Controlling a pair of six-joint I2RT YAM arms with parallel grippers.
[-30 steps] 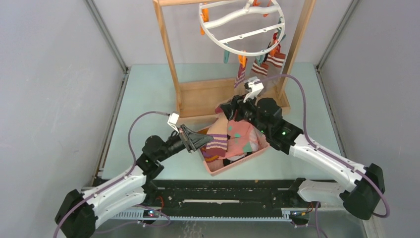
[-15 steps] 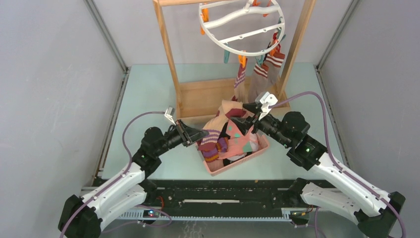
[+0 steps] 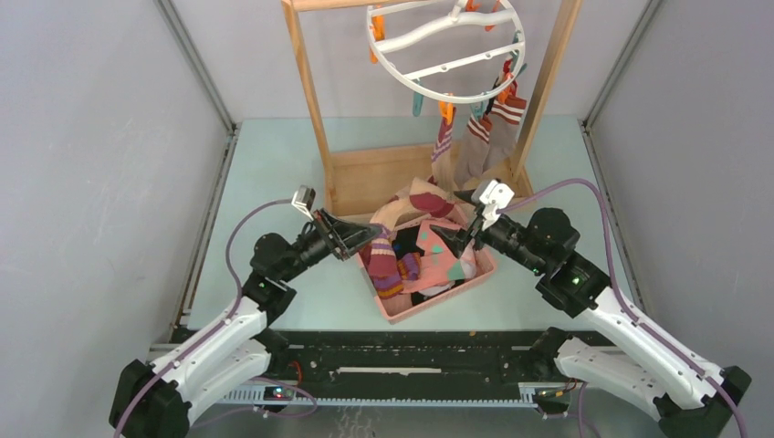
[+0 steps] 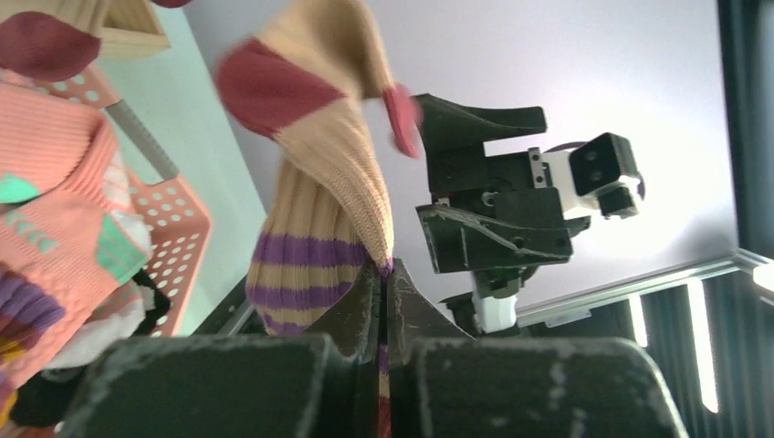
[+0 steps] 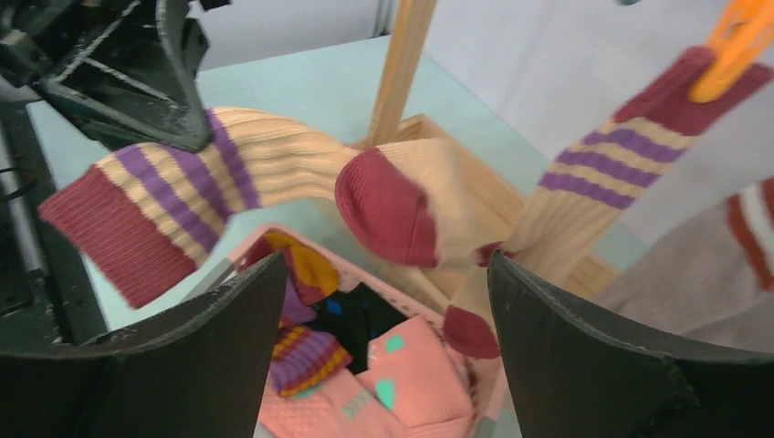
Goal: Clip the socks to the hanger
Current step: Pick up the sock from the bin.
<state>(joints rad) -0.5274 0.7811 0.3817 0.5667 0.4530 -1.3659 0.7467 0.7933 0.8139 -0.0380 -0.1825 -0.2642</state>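
Tan purple-striped ribbed sock (image 3: 402, 212), pinched in closed left gripper (image 3: 368, 237) above pink perforated plastic basket (image 3: 438, 306) at near edge of table (image 3: 274, 155), right gripper (image 3: 461, 221) gaping empty

The sock (image 5: 274, 169) is ribbed knit cloth, the basket (image 4: 178, 237) perforated plastic, the rack (image 3: 306, 100) bare wood.

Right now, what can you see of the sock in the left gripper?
The sock is ribbed tan knit with purple stripes near a maroon cuff, plus maroon heel and toe. The left gripper, shut, pinches it at the striped leg; the cuff droops free, the foot stretches out above the pink basket. Whether the toe touches anything below is unclear.
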